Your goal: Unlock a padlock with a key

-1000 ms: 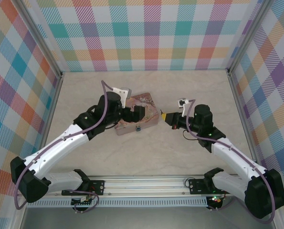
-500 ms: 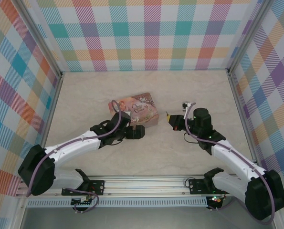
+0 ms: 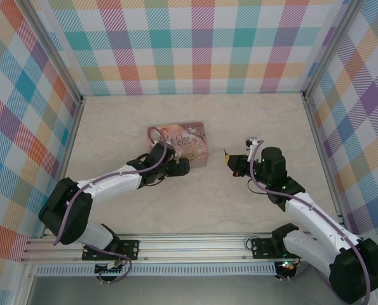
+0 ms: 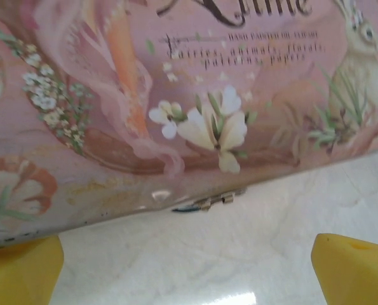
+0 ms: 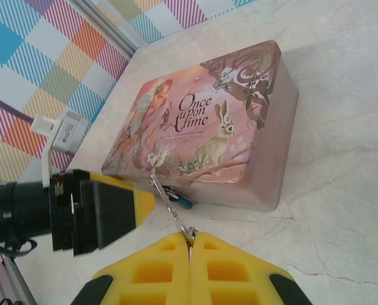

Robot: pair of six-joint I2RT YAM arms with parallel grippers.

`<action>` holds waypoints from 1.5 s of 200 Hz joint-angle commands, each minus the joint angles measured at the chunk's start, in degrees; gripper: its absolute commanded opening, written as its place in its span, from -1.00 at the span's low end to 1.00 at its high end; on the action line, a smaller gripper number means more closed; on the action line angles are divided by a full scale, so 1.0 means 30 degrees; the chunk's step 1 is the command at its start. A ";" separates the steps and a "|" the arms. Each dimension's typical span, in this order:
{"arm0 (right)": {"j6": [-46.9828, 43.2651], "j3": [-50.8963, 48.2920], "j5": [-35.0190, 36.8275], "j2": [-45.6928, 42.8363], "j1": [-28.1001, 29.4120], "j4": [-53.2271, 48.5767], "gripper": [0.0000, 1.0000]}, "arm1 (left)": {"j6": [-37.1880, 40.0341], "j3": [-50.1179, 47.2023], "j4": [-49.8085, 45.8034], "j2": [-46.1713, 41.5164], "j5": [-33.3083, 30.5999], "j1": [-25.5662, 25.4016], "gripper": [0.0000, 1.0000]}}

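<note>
The pink tin (image 3: 183, 141) lies flat mid-table. On its near wall hangs the padlock (image 5: 183, 202), tiny and blue-teal; in the left wrist view just a teal sliver of the padlock (image 4: 187, 207) peeks out under the tin's clasp. My left gripper (image 3: 180, 167) is low in front of that wall, open, its yellow fingertips (image 4: 352, 267) wide apart with nothing between them. My right gripper (image 5: 190, 239) is shut on the key (image 5: 170, 208), whose slim silvery blade points toward the padlock, a little short of it. From above, the right gripper (image 3: 229, 155) is just right of the tin.
Plaid walls enclose the pale marble-look table (image 3: 239, 121) on three sides. The left arm's yellow finger (image 5: 125, 204) sits close beside the padlock, just left of the key's line. Open tabletop lies behind and to the right of the tin.
The left arm has dropped from over the tin to low against its near side. The tin has settled flat and squarer. The right gripper has shifted slightly right, still shut on the key.
</note>
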 commanded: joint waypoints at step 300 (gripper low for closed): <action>-0.0362 -0.2383 0.0265 -0.2292 0.0097 0.1163 -0.98 | 0.2769 -0.3137 1.0967 0.4186 -0.1515 -0.0201 0.46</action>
